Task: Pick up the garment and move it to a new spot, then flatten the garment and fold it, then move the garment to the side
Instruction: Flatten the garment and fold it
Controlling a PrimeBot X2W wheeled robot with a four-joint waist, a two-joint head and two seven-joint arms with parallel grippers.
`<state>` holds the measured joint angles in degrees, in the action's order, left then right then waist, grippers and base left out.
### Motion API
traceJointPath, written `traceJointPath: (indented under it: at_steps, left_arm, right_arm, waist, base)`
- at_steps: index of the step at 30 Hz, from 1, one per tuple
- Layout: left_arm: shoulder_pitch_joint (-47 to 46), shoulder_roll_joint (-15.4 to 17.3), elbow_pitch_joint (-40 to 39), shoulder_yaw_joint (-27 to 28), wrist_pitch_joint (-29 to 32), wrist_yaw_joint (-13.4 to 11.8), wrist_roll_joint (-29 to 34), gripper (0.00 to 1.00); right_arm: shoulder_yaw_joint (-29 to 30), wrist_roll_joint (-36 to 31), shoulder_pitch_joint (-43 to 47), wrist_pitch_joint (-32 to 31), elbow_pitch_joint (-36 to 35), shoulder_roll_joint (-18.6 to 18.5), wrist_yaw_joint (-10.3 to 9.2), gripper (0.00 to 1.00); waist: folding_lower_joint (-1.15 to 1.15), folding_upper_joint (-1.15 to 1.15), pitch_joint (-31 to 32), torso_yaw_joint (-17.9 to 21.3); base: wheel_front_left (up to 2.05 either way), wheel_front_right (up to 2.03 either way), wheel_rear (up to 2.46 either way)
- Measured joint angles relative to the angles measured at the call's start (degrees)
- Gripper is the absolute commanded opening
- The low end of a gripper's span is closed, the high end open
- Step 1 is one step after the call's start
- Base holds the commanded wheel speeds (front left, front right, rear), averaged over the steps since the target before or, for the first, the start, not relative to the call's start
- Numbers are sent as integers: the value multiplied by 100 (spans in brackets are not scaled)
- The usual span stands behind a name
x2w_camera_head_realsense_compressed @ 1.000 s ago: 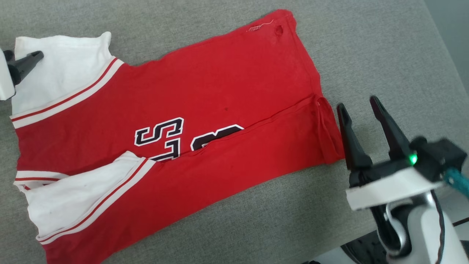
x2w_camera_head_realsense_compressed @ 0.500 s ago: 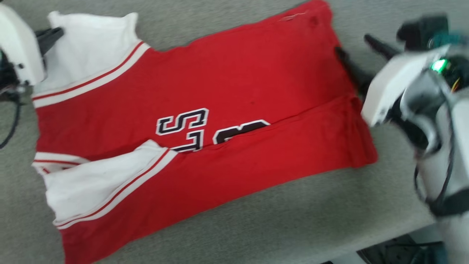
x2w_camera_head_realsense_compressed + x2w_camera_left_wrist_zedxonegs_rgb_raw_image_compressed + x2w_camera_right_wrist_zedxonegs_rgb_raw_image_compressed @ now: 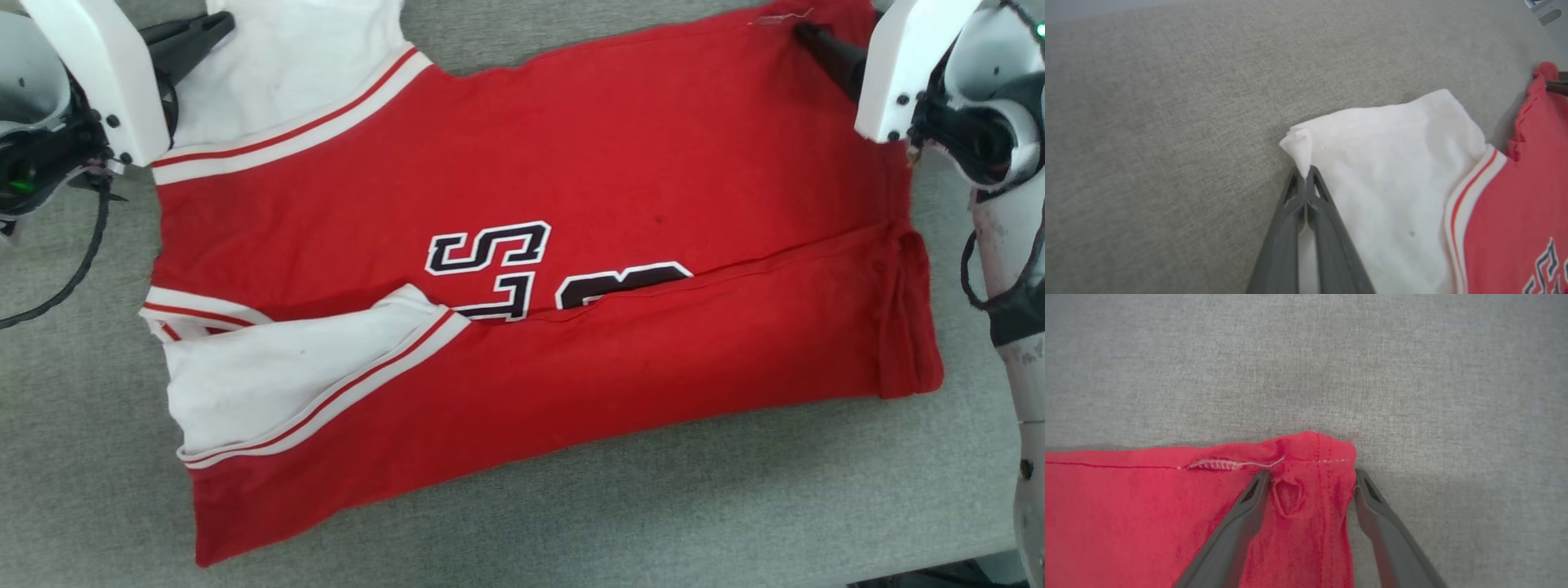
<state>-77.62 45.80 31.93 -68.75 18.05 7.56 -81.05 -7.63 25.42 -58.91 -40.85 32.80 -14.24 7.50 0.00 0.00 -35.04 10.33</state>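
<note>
Pinching the corner of a white sleeve [image 3: 1392, 171], our left gripper [image 3: 1305, 175] had its fingers pressed together on the garment [image 3: 571, 163], which lay spread on the grey cloth surface [image 3: 653, 506] with its near edge folded over (black letters [image 3: 490, 245] half covered). Our right gripper [image 3: 1310, 477] stood open, its fingers straddling the red hem corner, one on fabric, one just beside it.

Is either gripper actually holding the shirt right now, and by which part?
Left gripper pinches the red shirt by its white sleeve corner. Right gripper holds nothing: its fingers straddle the red hem corner, open.
</note>
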Motion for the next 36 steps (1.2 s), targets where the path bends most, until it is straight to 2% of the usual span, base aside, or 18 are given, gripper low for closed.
traceJointPath:
  at_steps: [1, 2, 3, 9, 16, 24, 28, 31, 36]
  left_arm:
    - [-8, -15, -18, -16, -37, 0, -10, 0]
    - [-8, -27, -43, -35, -88, 0, -15, 0]
    - [-8, -31, -82, -45, -149, 0, -32, 0]
    - [53, -51, -508, -82, -609, -1, -182, 0]
    - [567, 132, -1613, -131, -1425, -1, -426, 0]
    - [1689, 826, -2924, -267, -2438, -1, -517, 0]
    - [2462, 1277, -3459, -328, -2950, -1, -588, 0]
    - [3039, 1492, -3733, -353, -3185, -1, -704, 0]
    - [3911, 1505, -3911, -335, -3294, -1, -695, 0]
  right_arm:
    - [8, -16, -55, 3, 76, 0, 0, 77]
    - [-4, -21, -85, 29, 112, 4, 0, 35]
    - [-1, -19, -102, 101, 142, 10, 0, 0]
    - [-103, 14, -100, 657, 158, -81, 0, 0]
    - [-333, 311, 805, 1036, -592, -571, 0, 0]
    - [-44, 599, 2653, 1007, -1980, -1163, 0, 0]
    - [257, 672, 3591, 906, -2681, -1149, 0, 0]
    - [561, 675, 4214, 858, -3083, -1105, 0, 0]
    - [998, 661, 5033, 749, -3504, -815, 0, 0]
  waist:
    - [0, 0, -6, -28]
    - [0, 0, -6, -55]
    - [0, 0, -2, -75]
    - [0, 0, 171, -166]
    - [0, 0, 704, -322]
    - [0, 0, 1377, -617]
    - [0, 0, 1636, -750]
    - [0, 0, 1785, -825]
    - [0, 0, 1856, -910]
  base:
    - [0, 0, 0]
    - [0, 0, 0]
    - [0, 0, 0]
    - [0, 0, 0]
    - [0, 0, 0]
    - [0, 0, 0]
    - [0, 0, 0]
    - [0, 0, 0]
    - [0, 0, 0]
